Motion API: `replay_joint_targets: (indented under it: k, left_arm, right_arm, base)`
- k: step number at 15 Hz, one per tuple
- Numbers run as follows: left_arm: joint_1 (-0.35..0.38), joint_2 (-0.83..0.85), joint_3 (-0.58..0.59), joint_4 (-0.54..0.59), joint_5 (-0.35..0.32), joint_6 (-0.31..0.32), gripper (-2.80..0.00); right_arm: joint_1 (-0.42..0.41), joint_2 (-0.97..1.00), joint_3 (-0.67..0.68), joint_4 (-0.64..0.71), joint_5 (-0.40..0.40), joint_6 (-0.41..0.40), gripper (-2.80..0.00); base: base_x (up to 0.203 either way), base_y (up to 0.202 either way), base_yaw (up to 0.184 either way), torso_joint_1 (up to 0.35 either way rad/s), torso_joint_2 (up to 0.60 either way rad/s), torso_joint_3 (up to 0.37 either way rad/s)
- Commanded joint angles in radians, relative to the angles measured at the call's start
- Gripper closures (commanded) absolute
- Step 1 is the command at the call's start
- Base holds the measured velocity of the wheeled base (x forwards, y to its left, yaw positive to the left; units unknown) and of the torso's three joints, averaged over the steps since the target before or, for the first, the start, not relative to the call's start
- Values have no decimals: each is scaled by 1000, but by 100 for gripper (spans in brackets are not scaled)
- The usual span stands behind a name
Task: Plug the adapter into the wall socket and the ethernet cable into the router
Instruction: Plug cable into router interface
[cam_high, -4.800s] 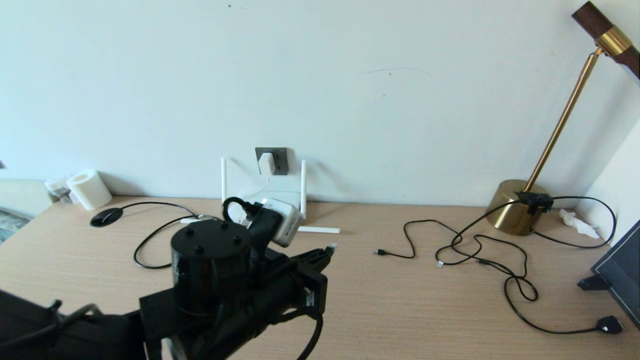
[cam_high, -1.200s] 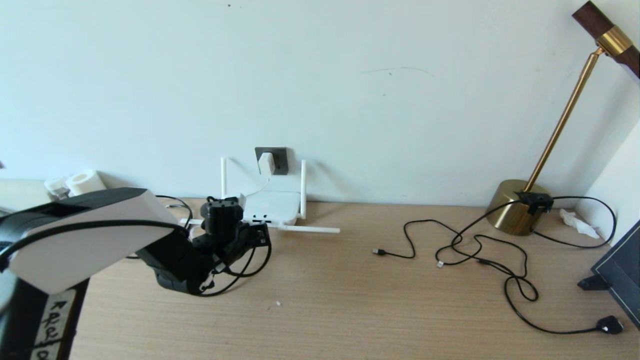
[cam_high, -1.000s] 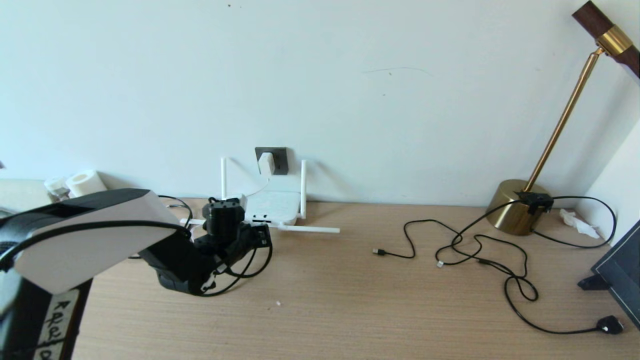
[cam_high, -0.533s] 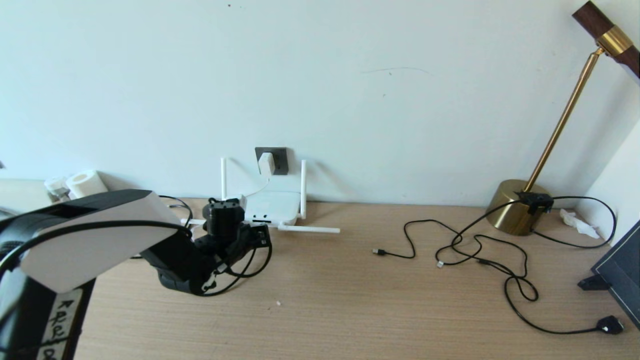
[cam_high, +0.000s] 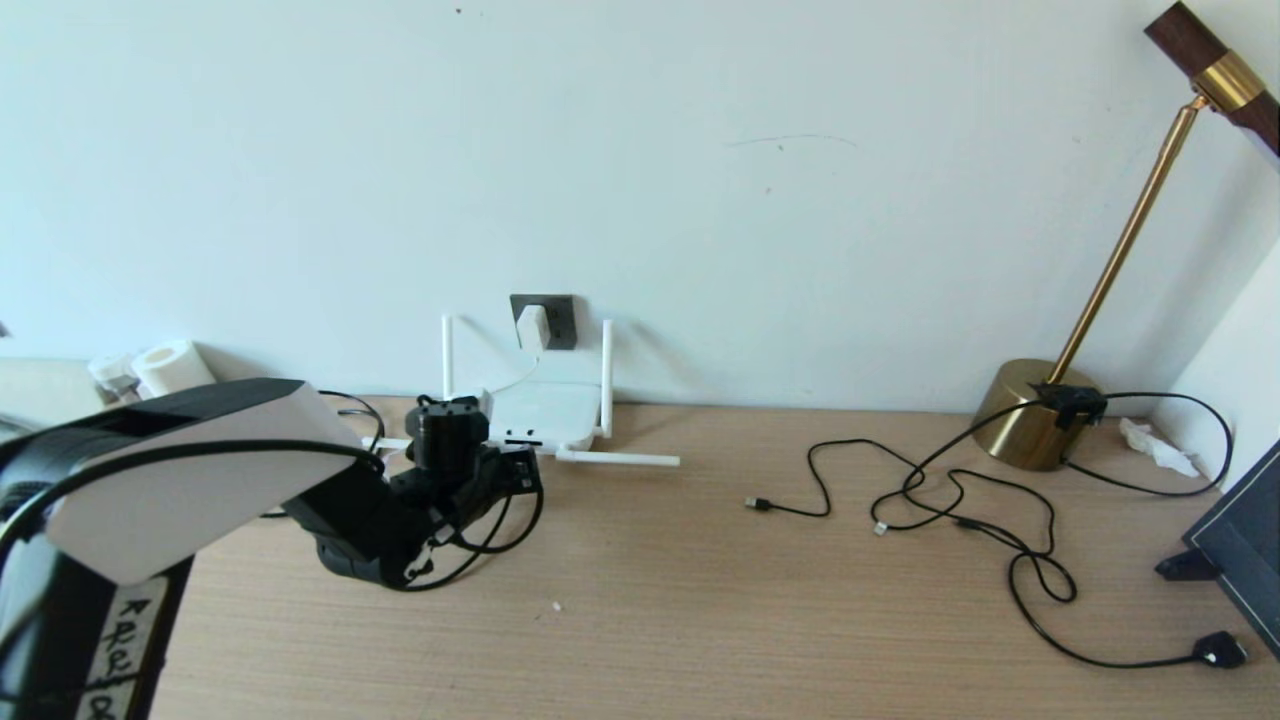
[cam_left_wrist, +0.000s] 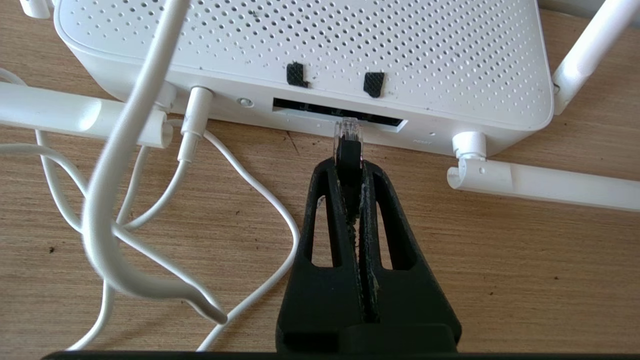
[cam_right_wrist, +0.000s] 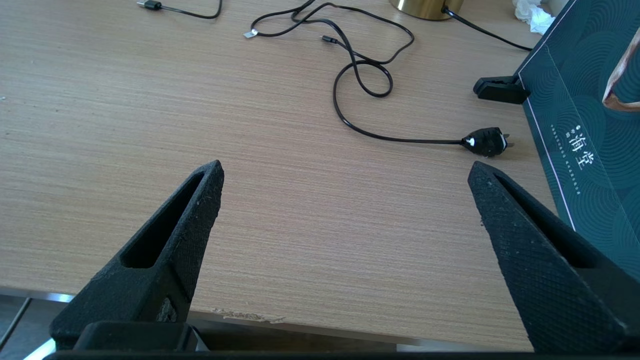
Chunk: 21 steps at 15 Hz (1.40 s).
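Plug tip (cam_left_wrist: 347, 131) now right at the port slot (cam_left_wrist: 340, 111) of the router (cam_left_wrist: 310, 55), clear end just touching or barely entering the dark opening; cannot tell which. Nearly five seconds back, held up in the air over the desk, well short of the router, with the arm bulking across the head view. Since then brought down low and forward to the router's near edge, and over the last second hardly shifted at all. Means the coarse approach looks finished and only the final push is left; insertion not yet made, judging by how much clear plug is exposed.

Left gripper (cam_left_wrist: 350, 172) pinching the ethernet cable (cam_left_wrist: 348, 155) by its black boot, fingers pressed tight on it, clear tip sticking out ahead. Seen in the head view low on the desk, just in front of the router (cam_high: 545, 410). Right gripper (cam_right_wrist: 345, 190) spread wide, holding nothing, parked over the desk near its front edge.

Adapter (cam_high: 532, 327) already seated in the socket (cam_high: 556, 318) on the wall above the router, white cord (cam_left_wrist: 130, 150) hanging down to the router's back edge. Router flat, white, dotted with vent holes, two antennas upright, two lying along the desk (cam_high: 700, 600).
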Motion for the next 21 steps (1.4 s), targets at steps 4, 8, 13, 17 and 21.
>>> replay_joint_targets:
  k: [4,8,13,17,21]
  left_arm:
    - [0,7,-20,4,1,-2,0]
    - [0,3,-26,15,3,0,0]
    - [0,-9,-10,15,3,0,0]
    - [2,-24,12,14,3,3,0]
    - [11,-21,12,14,3,3,0]
  right_arm:
    - [0,1,0,2,1,-1,-280]
    - [0,1,0,2,1,-1,-280]
    - [0,1,0,2,1,-1,-280]
    - [0,1,0,2,1,-1,-280]
    - [0,1,0,2,1,-1,-280]
  base:
    - [0,0,0,0,0,0]
    - [0,0,0,0,0,0]
    - [0,0,0,0,0,0]
    - [0,0,0,0,0,0]
    - [0,0,0,0,0,0]
